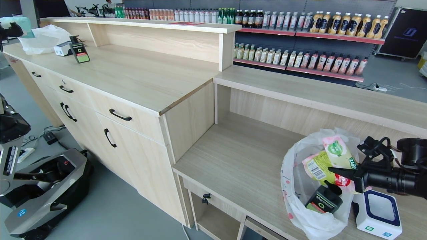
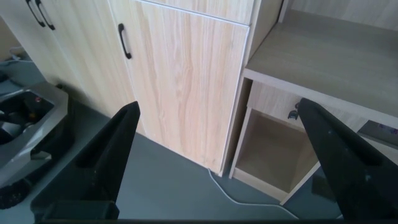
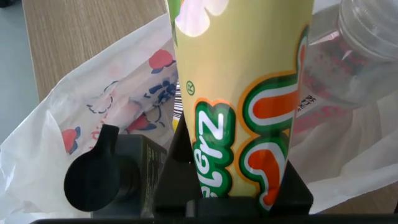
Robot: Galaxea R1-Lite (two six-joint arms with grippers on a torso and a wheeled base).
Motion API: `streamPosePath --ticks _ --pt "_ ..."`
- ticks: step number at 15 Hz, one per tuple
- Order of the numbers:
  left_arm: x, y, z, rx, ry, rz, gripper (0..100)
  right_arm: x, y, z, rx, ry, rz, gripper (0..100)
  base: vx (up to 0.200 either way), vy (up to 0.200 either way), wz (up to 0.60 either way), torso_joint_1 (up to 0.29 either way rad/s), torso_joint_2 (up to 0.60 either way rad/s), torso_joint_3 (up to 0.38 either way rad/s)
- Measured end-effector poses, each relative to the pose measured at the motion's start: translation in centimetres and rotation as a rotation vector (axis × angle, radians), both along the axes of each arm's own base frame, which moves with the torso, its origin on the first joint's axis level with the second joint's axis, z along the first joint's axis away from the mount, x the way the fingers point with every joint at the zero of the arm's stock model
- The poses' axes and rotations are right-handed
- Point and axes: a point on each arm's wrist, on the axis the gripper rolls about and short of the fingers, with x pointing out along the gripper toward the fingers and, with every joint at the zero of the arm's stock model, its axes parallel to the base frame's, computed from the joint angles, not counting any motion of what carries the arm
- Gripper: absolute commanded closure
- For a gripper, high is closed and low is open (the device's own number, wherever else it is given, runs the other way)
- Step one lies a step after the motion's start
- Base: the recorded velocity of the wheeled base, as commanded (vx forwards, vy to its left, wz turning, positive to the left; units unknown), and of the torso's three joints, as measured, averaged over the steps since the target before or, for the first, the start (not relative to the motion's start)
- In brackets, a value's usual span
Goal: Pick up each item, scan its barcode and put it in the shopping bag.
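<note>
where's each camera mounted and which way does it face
Head view: on the head, facing forward and down at the counter; right gripper holds a snack packet over the shopping bag.
Left wrist view: on the left arm, facing a cabinet door and floor past the open left gripper.
Right wrist view: on the right arm, looking past the right gripper along the snack packet into the shopping bag.
Head and right wrist views share both.

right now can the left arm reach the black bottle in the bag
Probably not: the left hand is up above table height, back from the cabinet; the right hand holds a pouch over the bag.
</note>
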Motion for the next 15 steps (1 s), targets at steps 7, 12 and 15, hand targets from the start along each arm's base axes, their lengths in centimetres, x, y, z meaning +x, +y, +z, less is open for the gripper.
streamPosePath --ticks 7,12,15 --pt "0.0 0.0 0.0 0.000 0.000 0.000 0 0.1 -0.1 -0.5 0.004 0.010 0.008 100 0.000 0.000 0.00 0.000 0.00 0.000" --pt "0.0 0.0 0.0 0.000 0.000 0.000 0 0.6 0.0 -0.9 0.003 -0.002 0.020 100 0.000 0.000 0.00 0.000 0.00 0.000" --pt "0.0 0.0 0.0 0.000 0.000 0.000 0 1.1 0.4 -1.3 0.000 -0.005 0.037 100 0.000 0.000 0.00 0.000 0.00 0.000"
